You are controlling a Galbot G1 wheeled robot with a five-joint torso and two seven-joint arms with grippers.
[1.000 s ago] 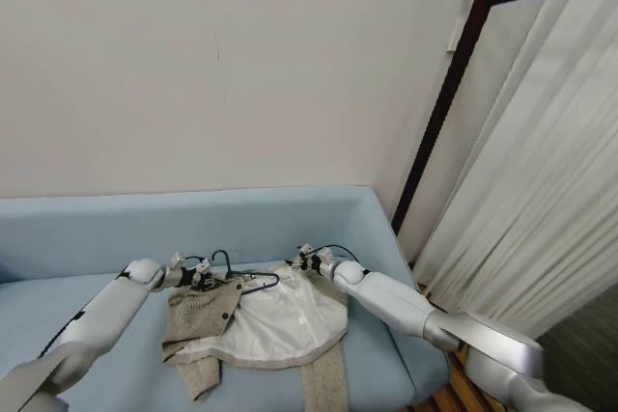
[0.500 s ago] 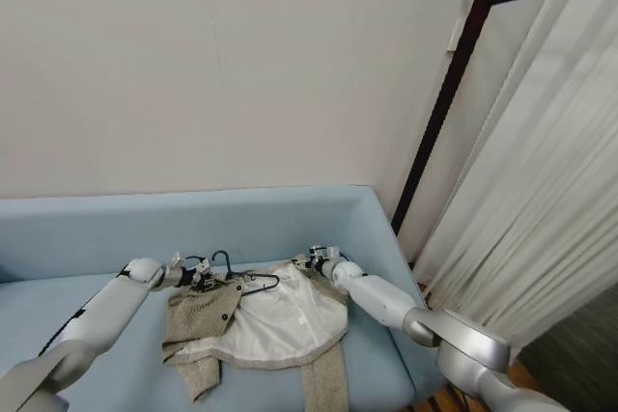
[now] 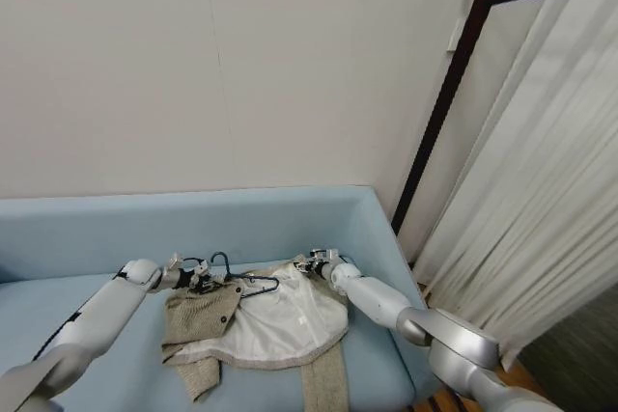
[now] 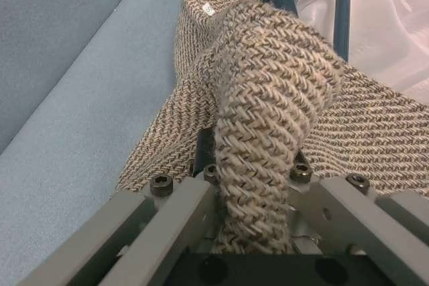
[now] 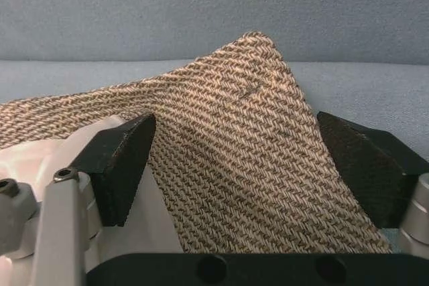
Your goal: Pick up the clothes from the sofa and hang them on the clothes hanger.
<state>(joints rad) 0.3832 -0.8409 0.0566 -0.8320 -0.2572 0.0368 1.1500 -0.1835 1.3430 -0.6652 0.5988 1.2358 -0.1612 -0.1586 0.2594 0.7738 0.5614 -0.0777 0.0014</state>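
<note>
A beige tweed jacket (image 3: 208,311) with a white lining (image 3: 280,325) lies open on the light blue sofa (image 3: 116,229), with only its left side over a dark hanger (image 3: 253,282). My left gripper (image 3: 198,277) is shut on a bunched fold at the jacket's left shoulder; in the left wrist view the tweed (image 4: 268,98) is pinched in the gripper (image 4: 258,185), with the hanger (image 4: 342,5) just beyond. My right gripper (image 3: 311,262) is at the other shoulder. In the right wrist view this gripper (image 5: 241,165) is open, its black pads (image 5: 117,162) wide apart on either side of a raised peak of tweed (image 5: 255,118).
A dark brown clothes rack (image 3: 449,84) rises to the right of the sofa, its top bar at the upper right corner. White curtains (image 3: 541,190) hang behind it. The sofa's backrest (image 3: 270,214) runs right behind both grippers, and a plain wall stands above.
My right arm has drawn in, its elbow lower and closer, with the gripper edging slightly right at the jacket's shoulder. The left arm and the jacket have stayed put.
</note>
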